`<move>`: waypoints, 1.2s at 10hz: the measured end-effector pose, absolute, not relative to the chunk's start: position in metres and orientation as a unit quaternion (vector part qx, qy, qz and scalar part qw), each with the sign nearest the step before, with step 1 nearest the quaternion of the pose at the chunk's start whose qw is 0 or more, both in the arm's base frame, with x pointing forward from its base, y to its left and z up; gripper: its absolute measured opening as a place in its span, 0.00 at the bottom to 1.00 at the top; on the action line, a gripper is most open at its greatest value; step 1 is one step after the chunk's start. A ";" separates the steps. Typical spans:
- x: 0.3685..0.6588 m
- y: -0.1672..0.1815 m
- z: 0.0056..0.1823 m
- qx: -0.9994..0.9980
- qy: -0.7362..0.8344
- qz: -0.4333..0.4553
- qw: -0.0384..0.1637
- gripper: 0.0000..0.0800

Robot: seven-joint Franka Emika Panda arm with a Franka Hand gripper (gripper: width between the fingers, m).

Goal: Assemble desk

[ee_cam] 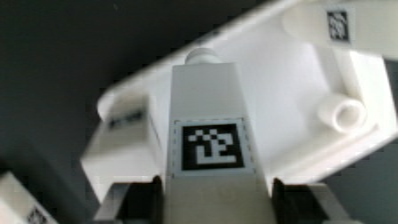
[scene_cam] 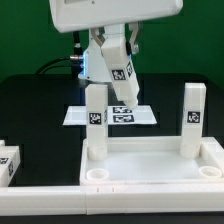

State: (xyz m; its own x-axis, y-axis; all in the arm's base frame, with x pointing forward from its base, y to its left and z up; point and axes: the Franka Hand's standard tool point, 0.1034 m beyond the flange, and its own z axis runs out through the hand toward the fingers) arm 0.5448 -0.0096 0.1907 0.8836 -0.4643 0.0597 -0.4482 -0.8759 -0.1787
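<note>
The white tabletop (scene_cam: 145,160) lies with its raised rim up, near the front. One white tagged leg (scene_cam: 95,122) stands upright at its corner on the exterior view's left. A second leg (scene_cam: 192,115) stands upright at the exterior view's right. My gripper (scene_cam: 101,86) is shut on a third leg, held up in the air. In the wrist view the gripper (ee_cam: 214,197) has dark fingers (ee_cam: 135,200) pressed on both sides of the leg (ee_cam: 210,110). The leg's far end hangs above the tabletop (ee_cam: 302,75). An empty socket (ee_cam: 342,115) shows beside it.
The marker board (scene_cam: 125,114) lies flat behind the tabletop. A loose tagged leg (scene_cam: 8,162) lies at the exterior view's left and also shows in the wrist view (ee_cam: 18,205). A long white rail (scene_cam: 50,200) runs along the front edge.
</note>
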 end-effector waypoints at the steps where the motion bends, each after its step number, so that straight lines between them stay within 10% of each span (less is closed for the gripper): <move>1: 0.561 0.001 0.200 -0.969 0.222 -0.085 0.066 0.36; 12: 0.610 0.053 0.176 -0.979 0.093 -0.178 0.024 0.36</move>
State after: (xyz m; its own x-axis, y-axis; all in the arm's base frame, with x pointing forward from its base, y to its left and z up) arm 0.6099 0.0529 0.1755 0.9192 -0.1903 0.3447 -0.1728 -0.9816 -0.0809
